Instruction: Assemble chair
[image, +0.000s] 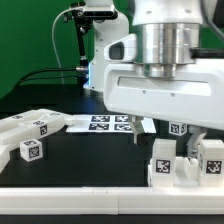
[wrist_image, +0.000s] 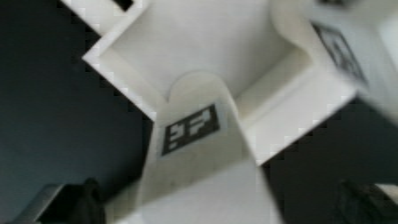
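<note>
White, matt, blocky plastic chair pieces, square-edged and tagged black-and-white, lie scattered on the black table; one tagged bar, blurred, sits under my gripper, fingers spread clear.

In the wrist view, the chair pieces are blurred, and the tag cannot be read. The end effector is cut off by the picture's edge; its grip is open. In the exterior view, the marker board is partly hidden by the arm.
</note>
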